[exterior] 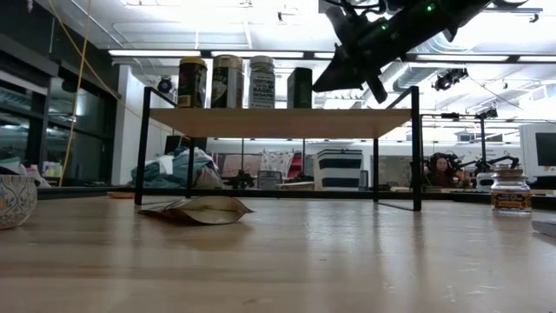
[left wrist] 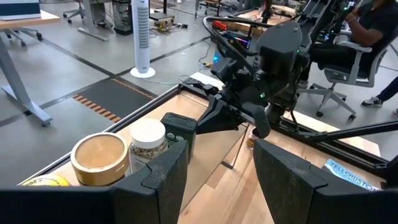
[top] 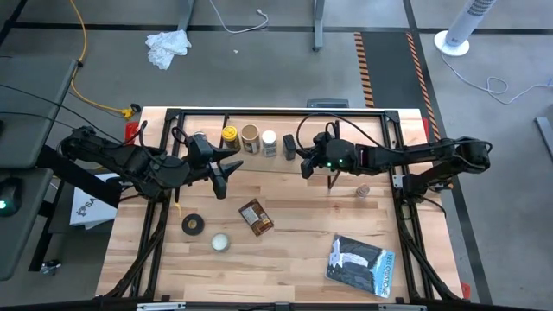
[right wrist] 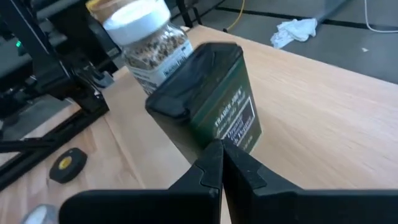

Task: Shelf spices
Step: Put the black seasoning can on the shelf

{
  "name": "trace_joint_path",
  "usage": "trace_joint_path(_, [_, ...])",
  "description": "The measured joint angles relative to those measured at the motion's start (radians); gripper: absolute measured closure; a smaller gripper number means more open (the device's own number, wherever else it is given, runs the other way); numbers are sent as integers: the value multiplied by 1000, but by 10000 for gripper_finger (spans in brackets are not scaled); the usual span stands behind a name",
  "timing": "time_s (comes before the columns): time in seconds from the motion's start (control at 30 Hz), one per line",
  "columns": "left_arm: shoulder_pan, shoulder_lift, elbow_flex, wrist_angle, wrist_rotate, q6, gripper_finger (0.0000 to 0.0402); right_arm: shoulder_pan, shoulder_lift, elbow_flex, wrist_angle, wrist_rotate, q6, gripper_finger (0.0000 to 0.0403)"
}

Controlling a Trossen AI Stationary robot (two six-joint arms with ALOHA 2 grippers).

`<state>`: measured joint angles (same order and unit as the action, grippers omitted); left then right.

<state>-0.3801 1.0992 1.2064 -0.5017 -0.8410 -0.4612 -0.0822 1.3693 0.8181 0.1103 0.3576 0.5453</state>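
Note:
On the shelf [exterior: 278, 123] stand a yellow-lidded jar [top: 230, 135], a tan-lidded jar [top: 250, 135], a white-capped bottle [top: 269, 142] and a dark bottle [top: 289, 147], in a row on their bases. My right gripper [right wrist: 217, 155] is shut, its tips at the dark bottle's [right wrist: 211, 99] labelled side. My left gripper [left wrist: 214, 180] is open above the table near the shelf's left part, with nothing between its fingers. A flat brown packet [top: 255, 216] lies on the table. A tiny brown-topped jar [top: 363, 190] stands on the table to the right. My right gripper's shut fingertips [right wrist: 212, 163] point slanting down at the lower part of the dark bottle's labelled side [right wrist: 239, 127], coming from the table's right. I cannot tell whether they touch it or stop just short. The bottle stands upright on the shelf.
A black tape roll [top: 193, 225] and a small round tin [top: 220, 243] lie near the table's left front. A blue packet [top: 361, 263] lies at the front right. The shelf's thin black legs [exterior: 414, 148] stand on the table. A person sits beyond the table [left wrist: 367, 37].

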Motion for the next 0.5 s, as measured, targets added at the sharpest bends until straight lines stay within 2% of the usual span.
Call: trace_joint_path(0.5, [0,0,0,0,-7,-9,222,18,0,0,38,-36,31,403])
